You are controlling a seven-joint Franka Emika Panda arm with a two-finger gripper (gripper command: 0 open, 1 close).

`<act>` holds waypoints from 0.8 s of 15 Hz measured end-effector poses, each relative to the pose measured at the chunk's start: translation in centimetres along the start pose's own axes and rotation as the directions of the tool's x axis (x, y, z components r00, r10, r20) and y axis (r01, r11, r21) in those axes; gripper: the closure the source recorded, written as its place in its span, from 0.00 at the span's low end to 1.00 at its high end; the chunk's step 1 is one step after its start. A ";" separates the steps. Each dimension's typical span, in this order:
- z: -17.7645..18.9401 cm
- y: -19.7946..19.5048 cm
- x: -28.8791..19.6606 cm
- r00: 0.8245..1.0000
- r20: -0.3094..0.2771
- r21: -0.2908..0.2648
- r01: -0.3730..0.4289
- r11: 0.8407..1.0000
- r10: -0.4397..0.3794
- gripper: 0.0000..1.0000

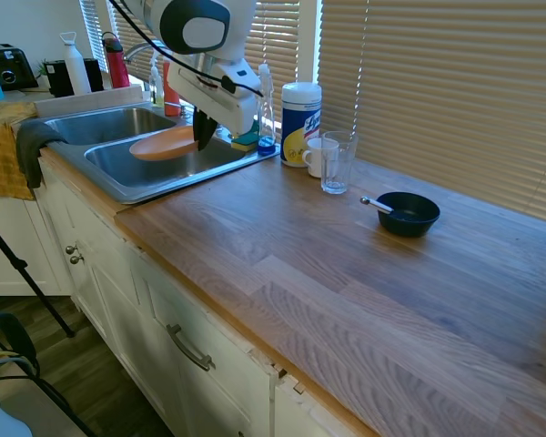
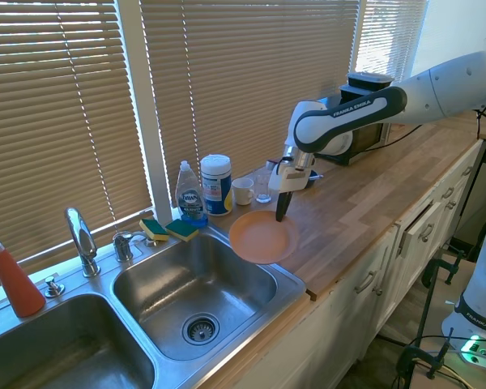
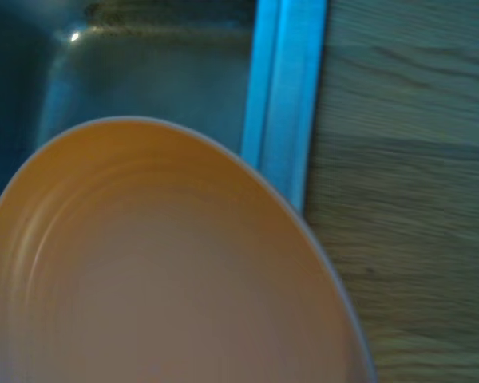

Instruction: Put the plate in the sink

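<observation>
I am seeing the plate (image 2: 262, 237) hanging in the air, tilted a little, over the edge of the sink (image 2: 196, 324) where the steel rim meets the wooden counter (image 2: 364, 194). The gripper (image 2: 283, 212) is pinching the plate's rim, fingers closed on it, pointing down at a slant. In the wrist view the plate (image 3: 168, 271) is filling most of the picture, with the sink's rim (image 3: 283, 96) and the counter (image 3: 407, 199) beyond it. Two sponges (image 2: 170, 229), a dish soap bottle (image 2: 189, 193) and a wipes canister (image 2: 216, 184) are standing behind the basin. Farther along the counter a dark blue bowl (image 1: 408, 213) is sitting with a spoon (image 1: 377, 204) in it.
</observation>
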State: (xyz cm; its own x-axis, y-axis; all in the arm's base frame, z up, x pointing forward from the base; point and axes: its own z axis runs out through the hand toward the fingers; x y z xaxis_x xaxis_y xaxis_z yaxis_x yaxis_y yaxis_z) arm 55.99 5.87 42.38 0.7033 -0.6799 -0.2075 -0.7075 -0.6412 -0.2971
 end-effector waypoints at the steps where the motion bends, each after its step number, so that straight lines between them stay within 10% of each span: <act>1: 0.8 -1.9 -0.8 1.000 -0.007 -0.015 0.005 1.000 -0.005 1.00; 12: 17.7 -18.8 -6.8 0.987 -0.150 -0.197 0.024 0.980 -0.054 1.00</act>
State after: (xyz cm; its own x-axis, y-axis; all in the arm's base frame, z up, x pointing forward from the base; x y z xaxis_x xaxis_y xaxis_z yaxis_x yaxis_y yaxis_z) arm 65.73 28.92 32.86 0.7223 -0.6899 -0.0489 -0.6903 -0.7148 -0.1120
